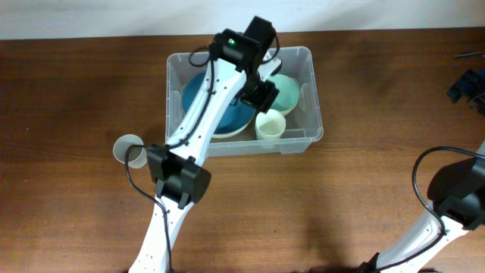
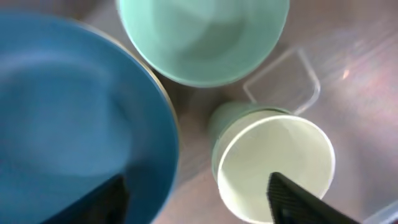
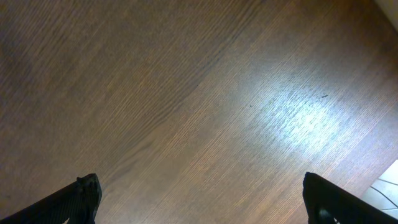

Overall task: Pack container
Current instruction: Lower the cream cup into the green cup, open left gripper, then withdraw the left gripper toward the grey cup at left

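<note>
The clear plastic container [image 1: 313,91] stands at the back middle of the table. Inside lie a blue bowl [image 1: 227,114], a mint-green bowl [image 1: 288,91] and a pale cup [image 1: 270,125]. My left gripper [image 1: 260,94] is above the container. In the left wrist view it [image 2: 196,186] is open with nothing between its fingers: one finger hangs over the blue bowl [image 2: 68,112], the other over the mouth of the pale cup [image 2: 273,165]. The mint bowl [image 2: 202,37] lies beyond. My right gripper [image 3: 199,186] is open over bare wood.
A small grey cup [image 1: 127,148] stands on the table left of the container, beside the left arm. The right arm [image 1: 458,193] sits at the front right. Dark items [image 1: 468,82] lie at the far right edge.
</note>
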Motion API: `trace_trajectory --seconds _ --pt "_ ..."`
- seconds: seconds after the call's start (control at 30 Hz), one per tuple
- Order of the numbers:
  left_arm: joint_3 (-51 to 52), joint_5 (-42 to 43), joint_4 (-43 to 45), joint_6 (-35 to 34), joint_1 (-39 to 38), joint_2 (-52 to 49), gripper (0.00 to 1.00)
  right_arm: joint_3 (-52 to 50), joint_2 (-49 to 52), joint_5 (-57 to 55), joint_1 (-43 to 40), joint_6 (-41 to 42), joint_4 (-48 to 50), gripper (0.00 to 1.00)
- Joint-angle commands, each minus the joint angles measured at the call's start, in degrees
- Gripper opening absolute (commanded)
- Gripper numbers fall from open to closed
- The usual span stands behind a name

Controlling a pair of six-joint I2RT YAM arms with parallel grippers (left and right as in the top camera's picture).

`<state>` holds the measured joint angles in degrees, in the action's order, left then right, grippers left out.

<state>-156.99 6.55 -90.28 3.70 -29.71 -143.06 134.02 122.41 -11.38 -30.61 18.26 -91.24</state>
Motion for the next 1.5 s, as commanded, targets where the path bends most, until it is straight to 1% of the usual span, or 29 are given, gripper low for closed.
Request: trace_trajectory --seconds 0.0,0.07,0.2,0.23,0.27,0.33,0.57,0.7,0.8,0.87,1.17,1.33,1.47 --pt "-7.3 -5.3 0.2 0.4 1.9 0.0 0.99 0.0 -0.2 -0.9 0.2 0.7 0.0 0.99" --pt "-11.2 -9.8 -1.0 -0.4 2.7 0.0 0.99 0.0 -0.2 -0.9 0.2 0.7 0.0 0.99" --pt "-20.6 -22.5 -6.4 -9.0 5.0 0.0 0.99 0.0 -0.2 -0.9 0.2 0.7 0.0 0.99" --pt "-22.2 -23.7 -6.4 -9.8 5.7 0.1 0.99 0.0 -0.2 -0.9 0.2 0.7 0.0 0.99" --pt "-22.9 -23.5 -6.4 -10.5 6.4 1.1 1.00 0.0 -0.2 -0.9 0.2 0.7 0.0 0.99" --pt "-22.8 -23.9 -6.4 -14.0 7.9 3.3 0.99 0.0 -0.2 -0.9 0.2 0.7 0.0 0.99" --pt "-20.9 -23.3 -6.4 -14.4 12.3 10.4 1.00 0.0 -0.2 -0.9 0.2 0.7 0.0 0.99" --pt "-15.0 -24.9 -6.4 -15.3 14.2 14.5 0.99 0.0 -0.2 -0.9 0.2 0.7 0.0 0.99" --pt "-8.0 -29.6 -6.4 -19.0 16.7 18.1 1.00 0.0 -0.2 -0.9 0.2 0.7 0.0 0.99" --pt "-2.2 -29.9 -6.4 -23.0 19.3 21.0 1.00 0.0 -0.2 -0.9 0.2 0.7 0.0 0.99" --pt "22.3 -24.8 -6.4 -36.2 32.3 31.6 1.00 0.0 -0.2 -0.9 0.2 0.7 0.0 0.99" --pt "33.5 -19.4 -6.4 -37.7 38.0 32.5 1.00 0.0 -0.2 -0.9 0.2 0.7 0.0 0.99" --pt "41.0 -19.2 -4.0 -39.0 39.2 32.5 1.00 0.0 -0.2 -0.9 0.2 0.7 0.0 0.99"
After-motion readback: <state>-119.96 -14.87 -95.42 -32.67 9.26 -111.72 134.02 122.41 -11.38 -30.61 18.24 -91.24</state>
